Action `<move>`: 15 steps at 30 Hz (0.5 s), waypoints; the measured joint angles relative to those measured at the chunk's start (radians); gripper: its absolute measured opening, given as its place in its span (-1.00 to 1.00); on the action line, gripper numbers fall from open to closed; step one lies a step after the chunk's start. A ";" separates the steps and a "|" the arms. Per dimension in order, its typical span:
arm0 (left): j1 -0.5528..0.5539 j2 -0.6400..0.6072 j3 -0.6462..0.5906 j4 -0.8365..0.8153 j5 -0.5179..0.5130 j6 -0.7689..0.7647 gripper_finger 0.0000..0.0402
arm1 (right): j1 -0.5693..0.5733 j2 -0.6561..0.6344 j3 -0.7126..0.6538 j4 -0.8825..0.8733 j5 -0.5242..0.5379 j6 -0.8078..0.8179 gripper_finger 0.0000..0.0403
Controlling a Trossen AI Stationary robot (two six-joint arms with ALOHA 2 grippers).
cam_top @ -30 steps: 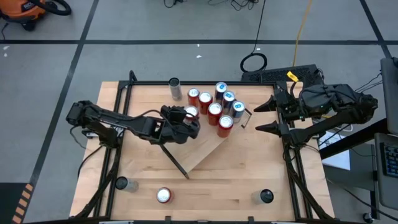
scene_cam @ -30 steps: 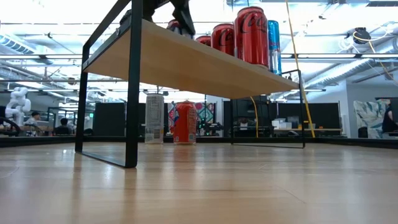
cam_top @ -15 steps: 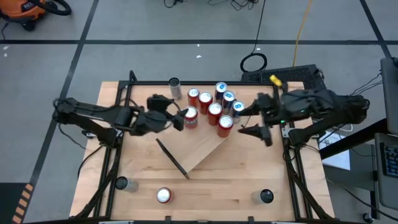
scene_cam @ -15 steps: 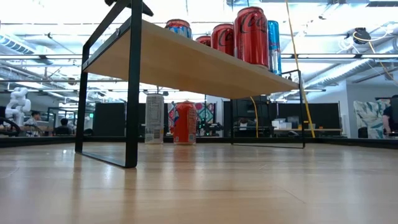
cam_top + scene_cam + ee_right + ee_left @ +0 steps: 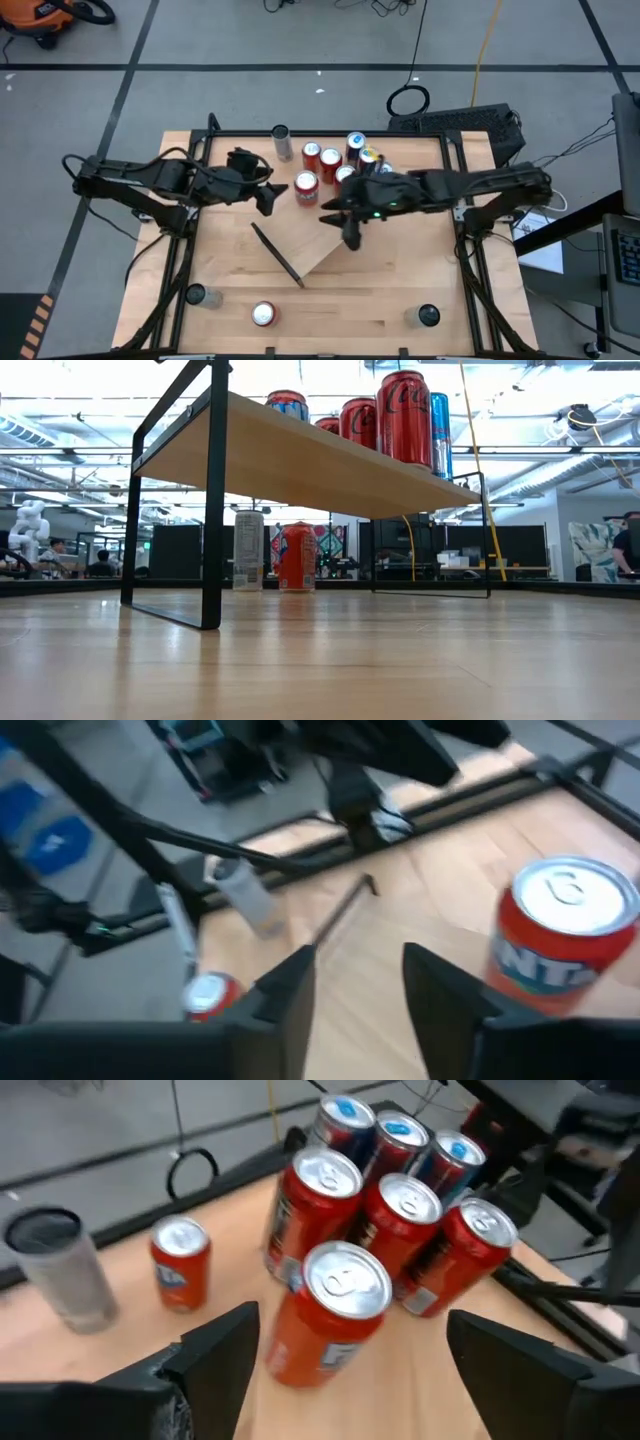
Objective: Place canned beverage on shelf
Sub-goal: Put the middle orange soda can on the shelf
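Tabletop (image 5: 400,290) bearing the shelf (image 5: 335,240). Cluster of cans (image 5: 335,165) upright on the shelf. Left gripper (image 5: 268,193): fingers (image 5: 215,1350) spread wide, empty, the nearest red can (image 5: 330,1315) just ahead between them. Right gripper (image 5: 340,222): fingers (image 5: 440,985) partly parted, empty, an orange can (image 5: 562,935) beside them.

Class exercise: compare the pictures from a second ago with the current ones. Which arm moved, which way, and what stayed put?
The left gripper has let go of the red can it set on the shelf and drawn back toward the table's left side, jaws open and empty. The right gripper has swung in from the right edge over the shelf, fingers narrowing, holding nothing. The other cans on the shelf and the table stayed where they were.
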State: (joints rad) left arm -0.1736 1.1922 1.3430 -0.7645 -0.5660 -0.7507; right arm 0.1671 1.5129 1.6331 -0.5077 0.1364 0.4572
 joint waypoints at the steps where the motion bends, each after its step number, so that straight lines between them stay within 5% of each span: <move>1: -0.005 -0.001 0.000 -0.004 -0.012 0.008 0.56 | -0.010 0.020 0.015 -0.020 0.000 -0.001 -0.42; 11: -0.006 0.000 0.000 -0.117 -0.019 0.025 0.35 | -0.098 0.174 0.147 -0.206 0.016 -0.085 -0.94; 15: -0.006 0.000 0.000 -0.152 0.012 0.019 0.34 | -0.120 0.203 0.147 -0.250 0.009 -0.082 -0.98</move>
State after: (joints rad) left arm -0.1793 1.1919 1.3426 -0.9167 -0.5545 -0.7321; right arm 0.0474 1.7161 1.7802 -0.7579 0.1457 0.3750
